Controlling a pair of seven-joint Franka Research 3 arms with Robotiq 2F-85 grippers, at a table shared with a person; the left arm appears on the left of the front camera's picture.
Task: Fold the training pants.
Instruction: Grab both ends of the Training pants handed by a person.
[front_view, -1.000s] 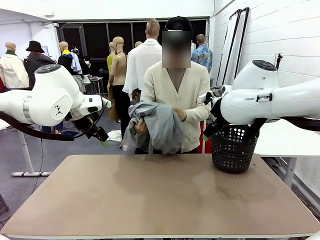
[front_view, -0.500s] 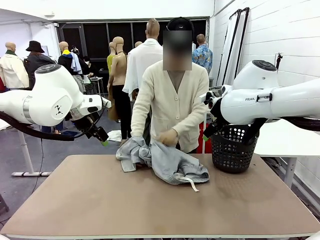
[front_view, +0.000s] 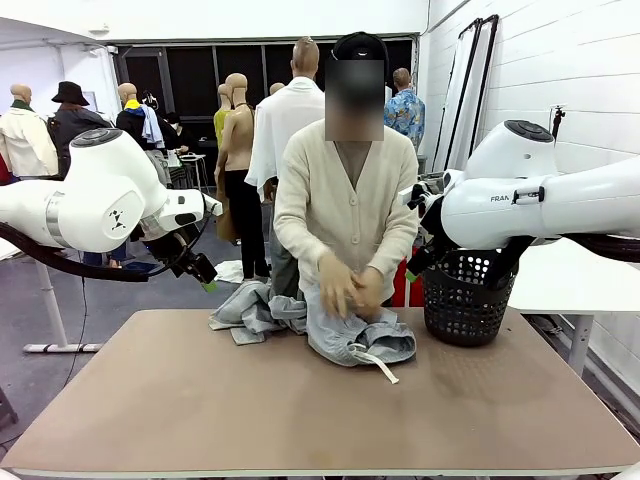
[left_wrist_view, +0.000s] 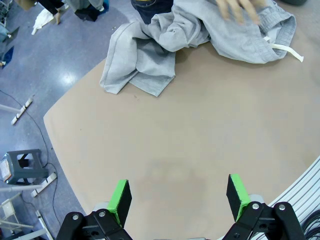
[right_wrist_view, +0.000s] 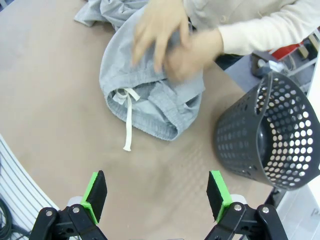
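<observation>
The smooth tan tabletop (front_view: 300, 400) carries the training pants (front_view: 345, 335), soft light grey jersey crumpled at its far side, near a round black perforated basket (front_view: 465, 300). The person's hands (front_view: 345, 285) are on the heap. The left jaws and right jaws gape wide, empty.

Training pants (front_view: 335, 325): I see plain light grey, no print, at centre frame.
Drawstring (right_wrist_view: 127, 120): off-white against the grey waistband.
Table (front_view: 300, 420): even tan-brown across the lower frame.
Basket (front_view: 465, 300): black, patterned all over with round holes, right of centre.
Cardigan (front_view: 345, 200): plain cream, upper centre.
Left gripper (left_wrist_view: 178, 182): I read a black body with bright green pads (left_wrist_view: 120, 197).
Right gripper (right_wrist_view: 156, 177): the same black and green.
Left arm (front_view: 100, 190): white.
Right arm (front_view: 540, 200): white.
Floor (left_wrist_view: 50, 65): blue-grey, upper left of my left wrist view.
</observation>
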